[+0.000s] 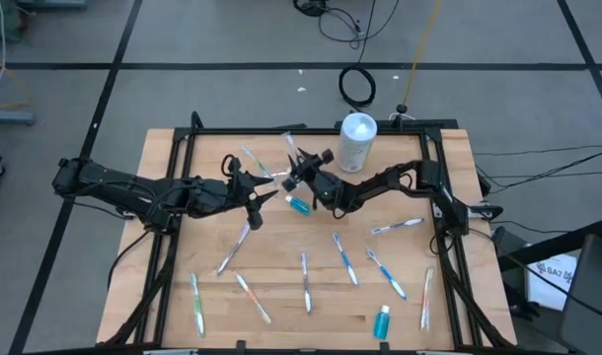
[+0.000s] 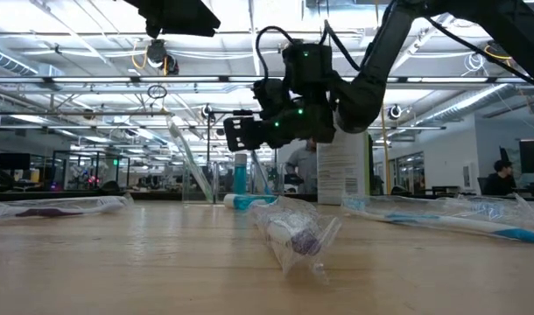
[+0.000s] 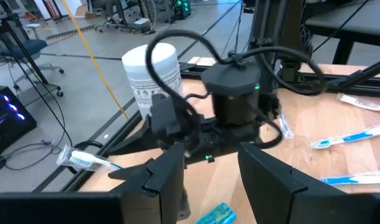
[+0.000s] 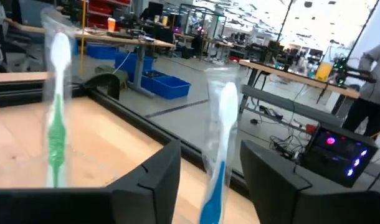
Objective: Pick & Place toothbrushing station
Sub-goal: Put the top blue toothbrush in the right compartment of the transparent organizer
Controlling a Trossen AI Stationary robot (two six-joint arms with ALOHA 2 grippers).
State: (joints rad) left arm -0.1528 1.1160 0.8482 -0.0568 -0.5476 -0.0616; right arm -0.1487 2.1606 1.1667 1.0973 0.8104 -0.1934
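While both arms meet near the middle of the high view, the right gripper [image 1: 299, 174] sits with its fingers parted, and its wrist view shows a blue-handled toothbrush [image 4: 218, 149] standing upright in the gap between the two dark fingers; whether they touch it cannot be told. A green-handled toothbrush [image 4: 57, 124] stands upright beside it, to the left in that frame. The left gripper [image 1: 254, 207] hovers just left of centre with its fingers spread and nothing between them.

The wooden table [image 1: 281, 296] carries many wrapped toothbrushes scattered across its lower half in the high view, one of them [image 1: 344, 258] right of centre. A small blue toothpaste tube [image 1: 382, 321] lies at lower right and another [image 1: 299, 205] at centre, just below the right gripper. A toothbrush in clear wrapping [image 2: 200, 182] stands upright at centre left of the low view. A white cylindrical container [image 1: 357, 141] stands upright in the upper middle of the high view.

Beyond the table, the low view shows a workshop with ceiling lights and a person [image 2: 501, 178] at far right.
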